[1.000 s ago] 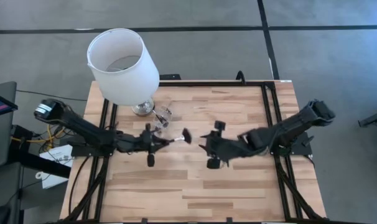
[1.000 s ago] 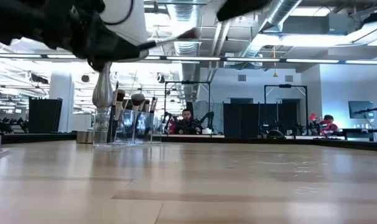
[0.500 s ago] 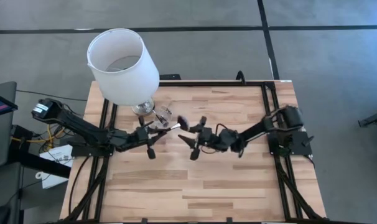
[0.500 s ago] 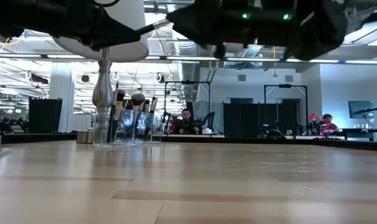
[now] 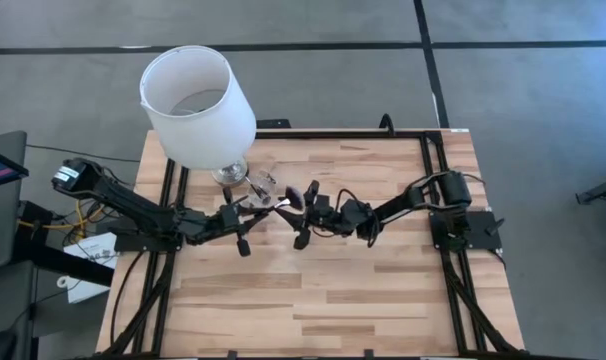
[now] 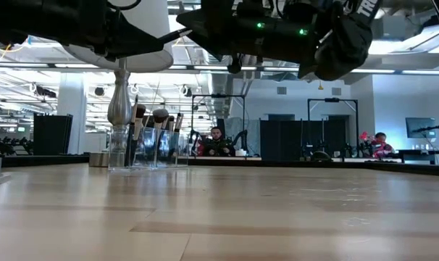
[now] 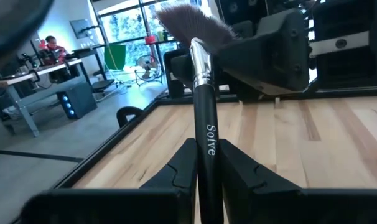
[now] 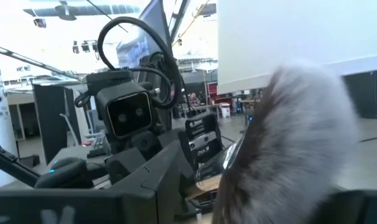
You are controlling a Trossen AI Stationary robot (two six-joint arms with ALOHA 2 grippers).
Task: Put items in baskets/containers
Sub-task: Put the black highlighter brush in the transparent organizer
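Closest thing in the left wrist view: left gripper (image 7: 204, 171) clamped tight on a fan brush (image 7: 202, 134), black handle with "Solve" printed on it, silver ferrule, grey-purple fan of bristles spread wide at the tip. Held well above the table (image 7: 313, 149), handle running straight out between the two fingers (image 7: 176, 171).

Right wrist view shows what that one can't: the same bristles (image 8: 288, 155) filling the lens, fuzzy grey-white, right up against the right gripper, with the left arm's wrist camera staring back from behind. No telling from there how wide the right fingers stand or whether they touch the brush.

From the high view, both arms meet a bit in front of the lamp (image 5: 198, 105), right of its base. Left gripper (image 5: 255, 207) points right, brush (image 5: 288, 199) sticking out toward the right gripper (image 5: 305, 205), whose tip sits right at the fan end. It's not gripping yet.

Low view gives the far stuff: cup (image 6: 153, 148) just right of the lamp's silver stem, clear, already stuffed with upright brushes (image 6: 159, 130), dark handles, fluffy heads poking out the top. Both arms hang overhead. Beyond the table, a person (image 6: 216, 142) seated in the room.
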